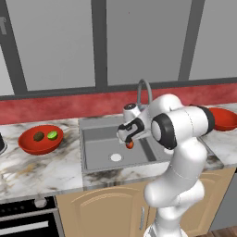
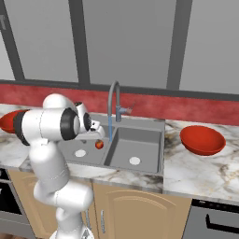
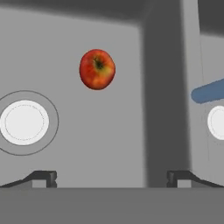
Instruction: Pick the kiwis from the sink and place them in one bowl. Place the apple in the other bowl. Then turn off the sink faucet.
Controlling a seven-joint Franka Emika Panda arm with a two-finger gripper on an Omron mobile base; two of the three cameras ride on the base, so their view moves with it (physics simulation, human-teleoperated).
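The apple (image 3: 97,69) lies on the floor of the sink's left basin (image 1: 99,148), beside the white drain (image 3: 24,122). My gripper (image 3: 111,177) hangs open just above it, fingers wide apart and nothing between them; from the base it is over the basin's right side (image 1: 128,139) (image 2: 99,136). Both kiwis, brown (image 1: 39,136) and green (image 1: 52,135), rest in the red bowl (image 1: 28,143) on the left counter. The other red bowl (image 2: 201,140) stands on the right counter with nothing in it. Blue water (image 2: 110,126) runs from the faucet (image 2: 113,100) into the sink.
The divider (image 3: 164,96) separates the two basins, with the second drain (image 2: 135,161) in the right one. In the left base view, my arm's elbow (image 1: 185,125) partly covers the right basin and the right bowl. An oven (image 1: 28,222) sits under the left counter.
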